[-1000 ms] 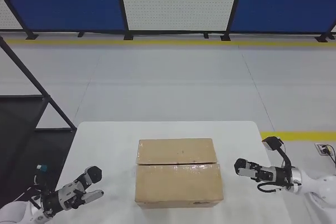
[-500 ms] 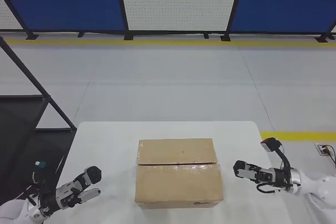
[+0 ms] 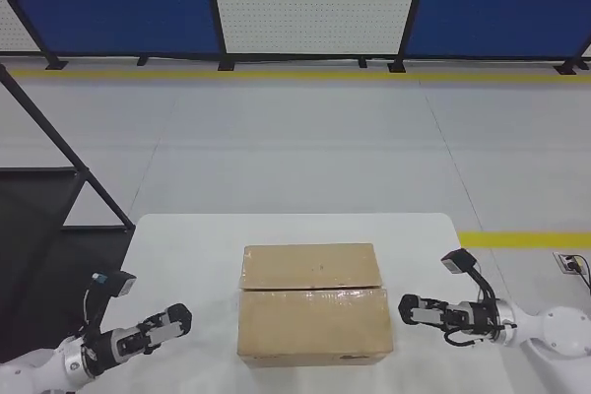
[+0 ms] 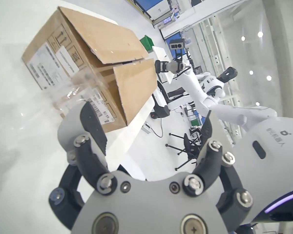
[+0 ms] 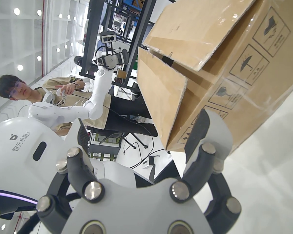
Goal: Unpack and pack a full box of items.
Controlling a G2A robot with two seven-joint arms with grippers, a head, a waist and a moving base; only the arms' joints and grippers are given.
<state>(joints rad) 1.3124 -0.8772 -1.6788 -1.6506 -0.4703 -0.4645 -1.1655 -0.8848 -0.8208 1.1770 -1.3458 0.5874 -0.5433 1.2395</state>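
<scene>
Cardboard box [image 3: 313,305] sits on the white table [image 3: 187,256], flaps folded down. Left gripper [image 3: 177,320] and right gripper [image 3: 411,308] flank it, both spread wide, holding nothing.

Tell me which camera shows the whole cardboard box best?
The top view: the whole cardboard box shows from above, both top flaps folded down. The left wrist view shows one labelled end at a slant; the right wrist view shows the other end, cut off at the picture's edge.
</scene>
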